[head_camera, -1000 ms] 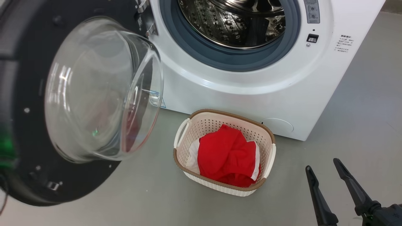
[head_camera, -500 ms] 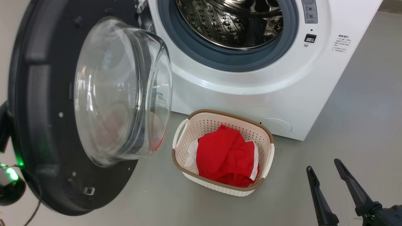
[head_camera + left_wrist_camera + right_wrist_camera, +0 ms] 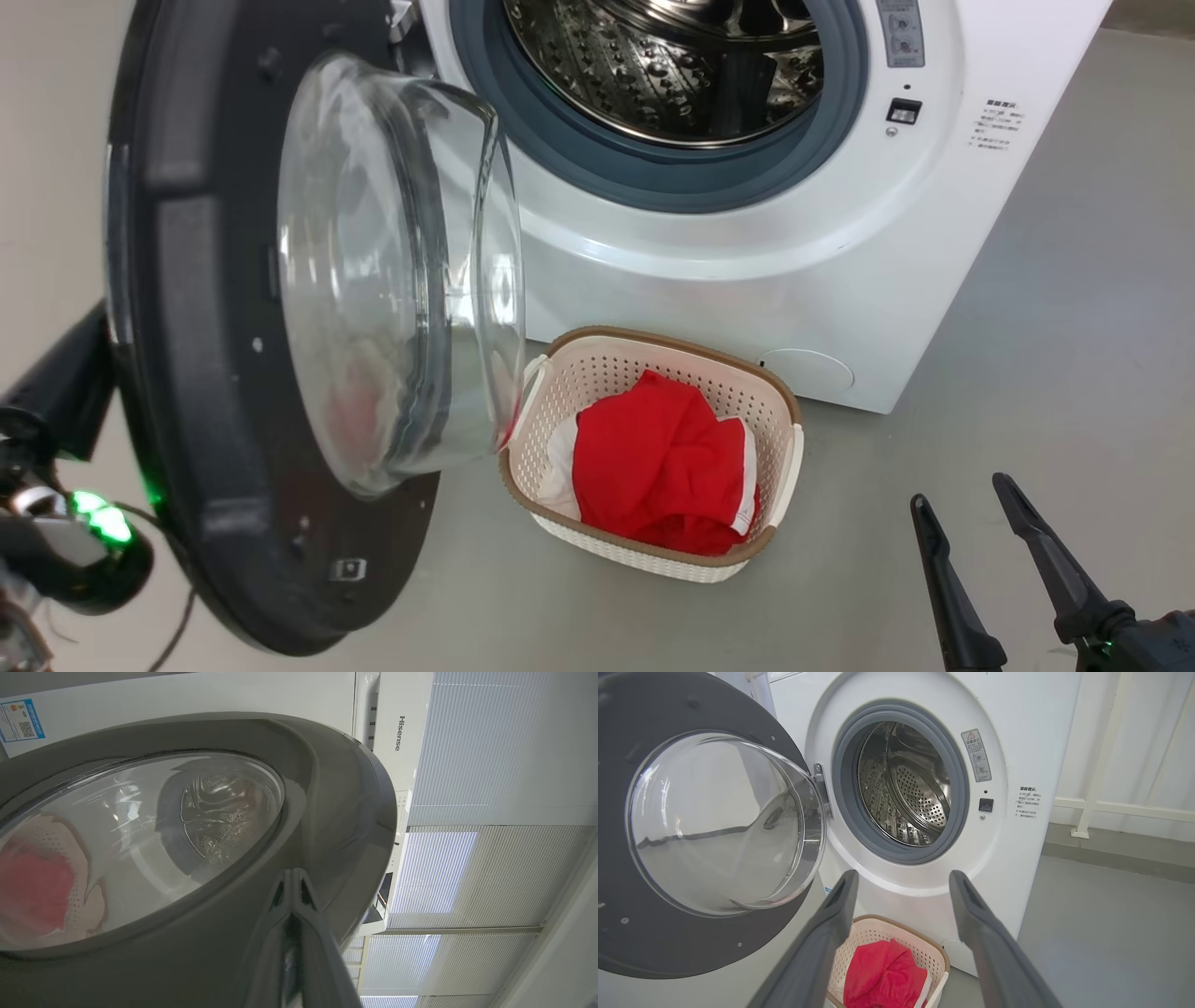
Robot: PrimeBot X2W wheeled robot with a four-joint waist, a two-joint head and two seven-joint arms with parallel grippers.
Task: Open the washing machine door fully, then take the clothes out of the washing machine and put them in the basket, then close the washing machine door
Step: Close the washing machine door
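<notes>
The washing machine [image 3: 747, 271] stands with its steel drum [image 3: 906, 788] showing no clothes inside. Its round black-rimmed door [image 3: 187, 373] with the clear glass bowl [image 3: 401, 271] stands half swung, at a slant to the head camera. My left gripper [image 3: 292, 877] is shut, its joined tips pressed against the door's glossy outer rim [image 3: 336, 812]. The red clothes [image 3: 653, 467] lie in the cream basket [image 3: 672, 343] on the floor in front of the machine. My right gripper [image 3: 960, 490] hangs open and empty to the basket's right.
My left arm [image 3: 65, 551], with a green light, sits behind the door at the lower left. The glass bowl overhangs the basket's left handle [image 3: 527, 392]. Bare grey floor [image 3: 1074, 327] stretches right of the machine. A white railing [image 3: 1111, 807] stands beyond it.
The door has swung round toward the drum opening, from more face-on to the camera to a steeper slant. My left arm has come into view behind it. The right gripper has stayed put.
</notes>
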